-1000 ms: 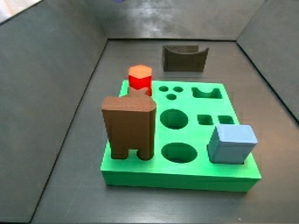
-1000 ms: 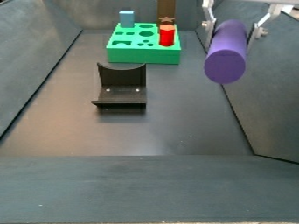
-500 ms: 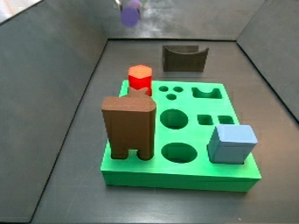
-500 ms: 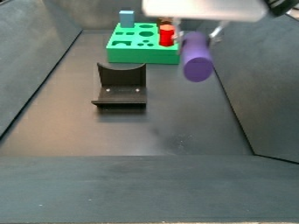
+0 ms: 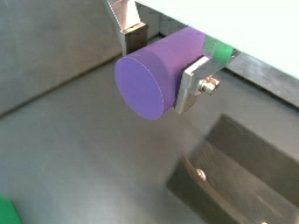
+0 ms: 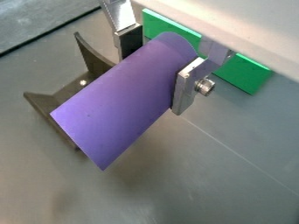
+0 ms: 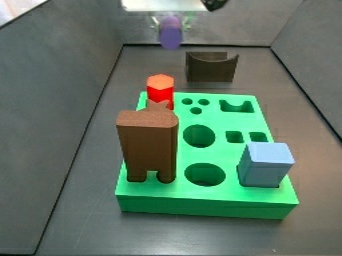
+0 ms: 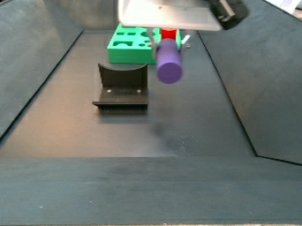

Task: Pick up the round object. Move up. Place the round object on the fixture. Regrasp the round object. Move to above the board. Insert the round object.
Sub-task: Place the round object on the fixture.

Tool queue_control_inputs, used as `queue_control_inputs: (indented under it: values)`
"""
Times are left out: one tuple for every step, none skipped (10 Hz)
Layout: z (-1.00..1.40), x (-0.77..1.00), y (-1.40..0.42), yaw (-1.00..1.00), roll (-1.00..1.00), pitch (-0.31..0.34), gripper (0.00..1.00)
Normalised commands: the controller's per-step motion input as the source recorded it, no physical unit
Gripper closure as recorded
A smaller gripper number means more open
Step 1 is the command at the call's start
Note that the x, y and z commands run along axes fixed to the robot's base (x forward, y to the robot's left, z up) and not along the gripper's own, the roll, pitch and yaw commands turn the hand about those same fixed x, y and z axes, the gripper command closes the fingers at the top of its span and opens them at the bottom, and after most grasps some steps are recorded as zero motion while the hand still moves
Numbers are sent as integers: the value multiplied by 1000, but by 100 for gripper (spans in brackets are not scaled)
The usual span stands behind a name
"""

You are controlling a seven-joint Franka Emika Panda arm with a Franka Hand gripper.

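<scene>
My gripper [image 5: 163, 59] is shut on the purple round object [image 5: 155, 77], held lying flat between the silver fingers; it also shows in a wrist view [image 6: 122, 112]. In a side view the round object [image 8: 169, 60] hangs in the air just right of the dark fixture [image 8: 120, 85], under the gripper [image 8: 170, 37]. In a side view it [image 7: 171, 33] is high at the back, left of the fixture [image 7: 211, 66]. The fixture [image 6: 65, 96] lies under the round object in a wrist view. The green board [image 7: 214, 150] lies in the foreground.
On the board stand a tall brown arch block [image 7: 147, 143], a red hexagonal peg [image 7: 160, 89] and a light blue cube [image 7: 266, 164]. Grey sloping walls [image 8: 35, 79] enclose the dark floor on both sides.
The gripper with the round object has moved from the right wall side toward the fixture and lower. The grip is unchanged.
</scene>
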Motion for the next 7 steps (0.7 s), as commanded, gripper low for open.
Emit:
queue_control_inputs:
  values:
    - [-101, 641, -91, 38, 76, -15, 100]
    - [-78, 541, -65, 35, 78, -4, 100]
    - [-49, 350, -43, 35, 79, 25, 100]
    - [-36, 216, -33, 36, 79, 49, 100]
    - [1000, 803, 150, 33, -1000, 18, 100]
    - [1000, 753, 152, 30, -1000, 22, 100]
    - [1000, 708, 155, 8, -1000, 46, 100]
